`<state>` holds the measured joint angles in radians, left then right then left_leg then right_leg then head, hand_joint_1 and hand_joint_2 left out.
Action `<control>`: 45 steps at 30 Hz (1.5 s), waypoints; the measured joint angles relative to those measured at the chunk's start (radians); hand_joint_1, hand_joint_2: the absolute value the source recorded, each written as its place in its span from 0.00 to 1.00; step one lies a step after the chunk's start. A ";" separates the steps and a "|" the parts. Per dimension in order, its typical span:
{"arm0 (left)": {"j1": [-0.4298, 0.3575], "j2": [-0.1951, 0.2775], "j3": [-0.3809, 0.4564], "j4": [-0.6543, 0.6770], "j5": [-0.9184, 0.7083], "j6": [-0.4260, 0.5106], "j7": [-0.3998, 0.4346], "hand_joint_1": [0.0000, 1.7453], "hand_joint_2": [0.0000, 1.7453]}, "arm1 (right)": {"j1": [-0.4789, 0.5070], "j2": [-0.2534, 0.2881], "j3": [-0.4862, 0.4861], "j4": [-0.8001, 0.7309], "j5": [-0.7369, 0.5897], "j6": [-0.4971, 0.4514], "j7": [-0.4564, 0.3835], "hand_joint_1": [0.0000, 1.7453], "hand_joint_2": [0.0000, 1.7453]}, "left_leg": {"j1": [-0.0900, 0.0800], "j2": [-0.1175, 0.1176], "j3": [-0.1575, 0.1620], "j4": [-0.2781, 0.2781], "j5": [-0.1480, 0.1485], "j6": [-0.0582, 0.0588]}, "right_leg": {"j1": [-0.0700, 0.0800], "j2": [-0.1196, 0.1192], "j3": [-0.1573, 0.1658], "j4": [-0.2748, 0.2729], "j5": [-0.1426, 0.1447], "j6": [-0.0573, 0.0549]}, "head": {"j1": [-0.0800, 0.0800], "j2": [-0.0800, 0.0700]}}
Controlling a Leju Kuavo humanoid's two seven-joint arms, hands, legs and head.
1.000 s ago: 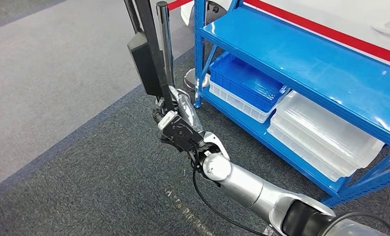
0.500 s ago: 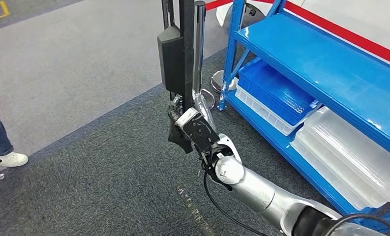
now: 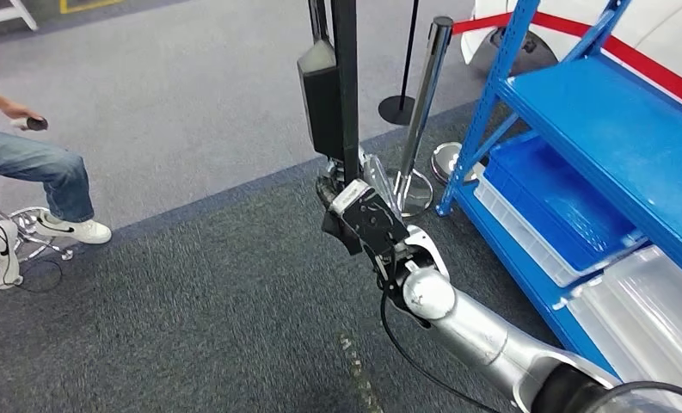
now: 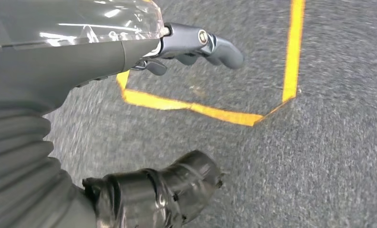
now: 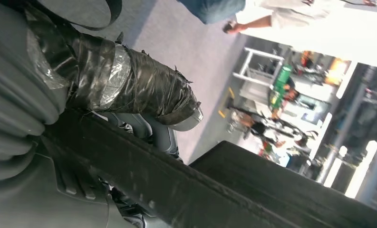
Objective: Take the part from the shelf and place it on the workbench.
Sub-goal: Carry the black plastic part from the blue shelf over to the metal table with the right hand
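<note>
The part (image 3: 339, 82) is a long black bar with a black box fixed to its side, standing upright in the head view. My right hand (image 3: 361, 217) grips its lower end above the dark carpet, left of the blue shelf (image 3: 595, 112). In the right wrist view the black bar (image 5: 200, 190) runs across under the tape-wrapped thumb (image 5: 129, 90). In the left wrist view my left hand (image 4: 143, 109) hangs over grey carpet with a yellow tape outline (image 4: 234, 116); its fingers (image 4: 200, 42) and thumb are apart with nothing between them.
The shelf's lower level holds a blue bin (image 3: 561, 206) and clear plastic bins (image 3: 655, 318). A chrome stanchion post (image 3: 423, 120) stands just behind my right hand, near the shelf's corner. A seated person (image 3: 36, 163) in jeans is at the far left.
The camera has swung left: the shelf has slid toward the right edge and a seated person has come into view. My right hand still grips the black part.
</note>
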<state>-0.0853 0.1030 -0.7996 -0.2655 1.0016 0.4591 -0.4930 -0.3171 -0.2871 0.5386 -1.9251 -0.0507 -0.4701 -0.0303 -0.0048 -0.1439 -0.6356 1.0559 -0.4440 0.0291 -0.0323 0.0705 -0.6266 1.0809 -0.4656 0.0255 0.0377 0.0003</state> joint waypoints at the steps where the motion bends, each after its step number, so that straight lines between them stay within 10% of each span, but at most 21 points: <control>1: 0.003 0.001 0.000 0.000 0.001 -0.002 0.000 0.00 1.00 | -0.009 -0.008 -0.003 -0.008 0.011 0.009 0.022 1.00 1.00 | 0.002 -0.009 -0.006 0.001 0.001 -0.003 | 0.000 -0.015 -0.001 0.001 0.000 -0.009 | 0.000 0.000; 6: 0.002 0.002 0.000 0.002 0.006 -0.003 -0.002 0.00 1.00 | -0.079 -0.043 -0.012 -0.057 0.081 0.052 0.131 1.00 1.00 | 0.001 0.123 -0.095 0.168 -0.079 -0.022 | 0.006 -0.078 0.010 -0.007 -0.004 -0.032 | -0.006 0.000; 9: 0.002 0.001 0.000 0.002 0.007 -0.003 -0.002 0.00 1.00 | -0.106 -0.062 -0.014 -0.080 0.098 0.063 0.159 1.00 1.00 | 0.004 0.137 -0.151 0.262 -0.095 -0.017 | 0.016 -0.122 0.015 -0.007 -0.012 -0.036 | -0.006 0.000; 12: 0.002 0.002 0.000 0.002 0.008 -0.003 -0.002 0.00 1.00 | -0.125 -0.075 -0.014 -0.099 0.115 0.069 0.178 1.00 1.00 | -0.012 0.177 -0.062 0.090 -0.005 0.003 | 0.021 -0.164 0.033 -0.009 -0.025 -0.036 | -0.006 0.000; 15: -0.002 0.007 0.000 0.002 0.009 -0.003 -0.002 0.00 1.00 | -0.156 -0.092 -0.015 -0.116 0.134 0.080 0.212 1.00 1.00 | -0.040 0.221 -0.014 -0.006 0.008 0.023 | 0.022 -0.202 0.046 -0.019 -0.031 -0.028 | -0.006 0.000; 17: 0.000 0.011 0.000 0.003 0.010 -0.003 -0.002 0.00 1.00 | -0.170 -0.102 -0.015 -0.125 0.140 0.087 0.231 1.00 1.00 | -0.039 0.193 0.002 -0.028 0.013 0.034 | 0.021 -0.218 0.061 -0.029 -0.037 -0.018 | -0.006 0.000; 19: 0.002 0.012 0.000 0.003 0.012 -0.004 -0.002 0.00 1.00 | -0.183 -0.110 -0.015 -0.133 0.143 0.089 0.240 1.00 1.00 | -0.030 0.166 0.033 -0.060 0.022 0.042 | 0.019 -0.170 0.062 -0.006 -0.055 -0.009 | -0.006 0.000; 21: -0.002 0.012 0.000 0.003 0.014 -0.005 -0.002 0.00 1.00 | -0.196 -0.123 -0.015 -0.140 0.145 0.090 0.244 1.00 1.00 | -0.023 0.140 0.049 -0.072 0.025 0.047 | 0.018 -0.098 0.008 0.096 -0.094 -0.006 | -0.005 0.000; 24: -0.005 0.010 0.000 0.003 0.017 -0.008 0.000 0.00 1.00 | -0.203 -0.141 -0.015 -0.147 0.149 0.099 0.260 1.00 1.00 | -0.020 0.093 0.049 -0.061 0.015 0.047 | 0.016 -0.072 -0.083 0.215 -0.104 -0.001 | -0.005 0.000; 28: -0.002 0.009 0.000 0.004 0.019 -0.007 0.004 0.00 1.00 | -0.221 -0.163 -0.015 -0.163 0.160 0.114 0.286 1.00 1.00 | -0.011 0.028 0.038 -0.015 -0.016 0.028 | 0.002 -0.009 -0.025 0.034 0.012 0.009 | -0.005 0.000; 30: -0.003 0.010 0.000 0.004 0.020 -0.004 0.006 0.00 1.00 | -0.229 -0.173 -0.015 -0.170 0.162 0.122 0.299 1.00 1.00 | -0.006 -0.001 0.019 0.003 -0.024 0.016 | 0.000 0.025 -0.010 0.004 0.003 0.004 | -0.004 0.000; 32: 0.001 0.010 0.000 0.005 0.020 -0.002 0.008 0.00 1.00 | -0.239 -0.181 -0.016 -0.175 0.162 0.131 0.312 1.00 1.00 | -0.001 -0.022 0.008 0.007 -0.025 0.010 | 0.001 0.004 -0.005 -0.002 -0.002 -0.009 | -0.004 0.000; 37: -0.002 0.009 0.000 0.005 0.023 0.002 0.009 0.00 1.00 | -0.263 -0.197 -0.016 -0.189 0.162 0.137 0.328 1.00 1.00 | -0.001 0.121 -0.095 0.194 -0.100 -0.016 | 0.008 -0.071 0.018 -0.009 -0.018 -0.032 | -0.010 0.000; 39: -0.002 0.008 0.000 0.005 0.023 0.002 0.010 0.00 1.00 | -0.265 -0.202 -0.016 -0.192 0.162 0.138 0.331 1.00 1.00 | 0.001 0.137 -0.145 0.265 -0.106 -0.016 | 0.013 -0.103 0.027 -0.009 -0.027 -0.033 | -0.010 0.000; 43: 0.001 0.007 0.000 0.005 0.023 0.002 0.011 0.00 1.00 | -0.266 -0.209 -0.016 -0.197 0.162 0.138 0.333 1.00 1.00 | -0.020 0.194 -0.062 0.073 0.013 0.024 | 0.026 -0.161 0.059 -0.015 -0.049 -0.034 | -0.010 0.000; 45: -0.001 0.011 0.000 0.005 0.023 0.002 0.012 0.00 1.00 | -0.266 -0.213 -0.016 -0.199 0.161 0.138 0.333 1.00 1.00 | -0.039 0.233 -0.027 0.006 0.020 0.046 | 0.028 -0.187 0.071 -0.026 -0.054 -0.029 | -0.010 0.000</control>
<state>-0.0865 0.1136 -0.7996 -0.2602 1.0245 0.4612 -0.4810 -0.5835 -0.5000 0.5230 -2.1242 0.1100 -0.3325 0.3032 -0.0435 0.0891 -0.6630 1.0622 -0.4241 0.0756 -0.0042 -0.1162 -0.5560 1.0547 -0.5193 -0.0037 0.0276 0.0001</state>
